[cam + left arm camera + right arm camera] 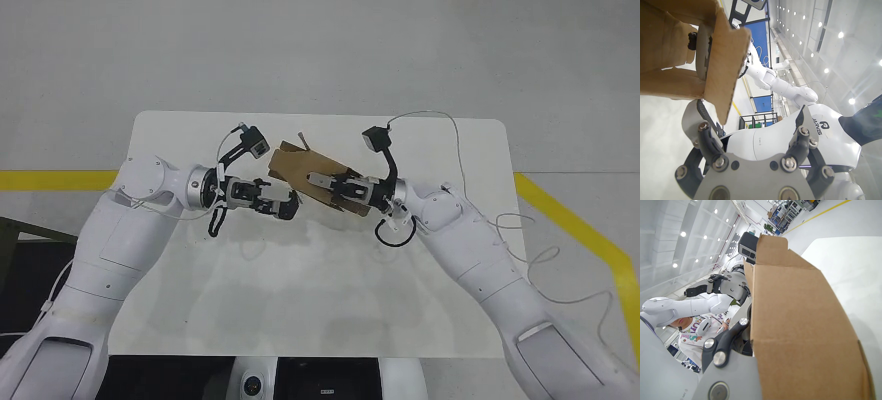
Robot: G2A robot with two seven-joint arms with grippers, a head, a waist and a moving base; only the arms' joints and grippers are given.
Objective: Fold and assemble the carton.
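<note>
Just beside the spread left fingers [704, 113], right fingers [701, 56] clamp the carton [305, 165].

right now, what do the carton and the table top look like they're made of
The carton looks like brown corrugated cardboard, matte and uncoated. The flap's cut edge shows the layered board, and the panels bend along pressed creases. The table has a smooth, even white top with no grain or seams showing. It is probably laminate or painted board, but the look leaves that open.

The counter [320, 300] is white and rectangular, with rounded corners. The brown carton [298, 168] is over its far half. They do not touch.
</note>
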